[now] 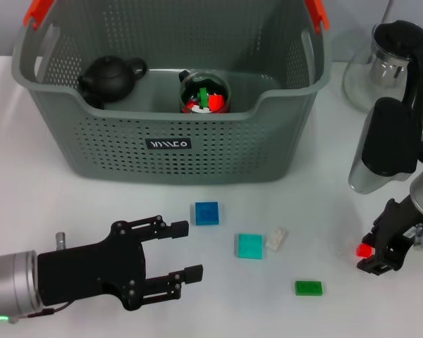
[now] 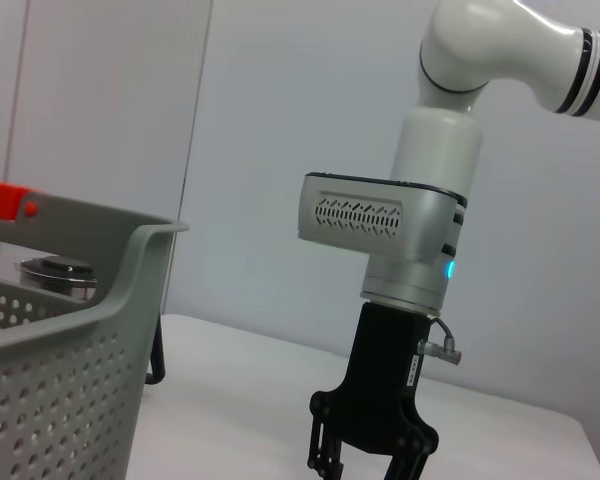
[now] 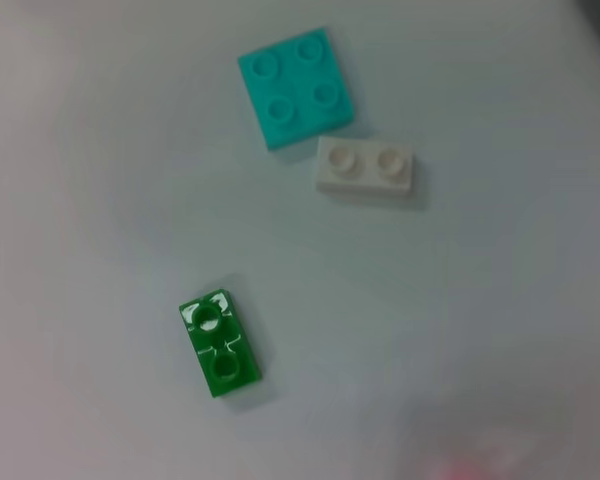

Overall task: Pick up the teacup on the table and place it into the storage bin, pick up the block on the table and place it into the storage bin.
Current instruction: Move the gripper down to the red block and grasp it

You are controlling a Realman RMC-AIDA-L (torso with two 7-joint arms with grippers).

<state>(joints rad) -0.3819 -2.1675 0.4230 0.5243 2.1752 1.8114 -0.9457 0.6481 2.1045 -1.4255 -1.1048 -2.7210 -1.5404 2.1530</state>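
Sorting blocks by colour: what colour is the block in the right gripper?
Red. The block sits in the right gripper, clearest in the head view.

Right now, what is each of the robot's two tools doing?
Left tool: open, empty, raised over the table near the blue block.
Right tool: closing on a small red block.

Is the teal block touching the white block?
Cannot tell. In the right wrist view the teal block and white block meet at one corner, with no gap showing there, but no view shows whether they press together.
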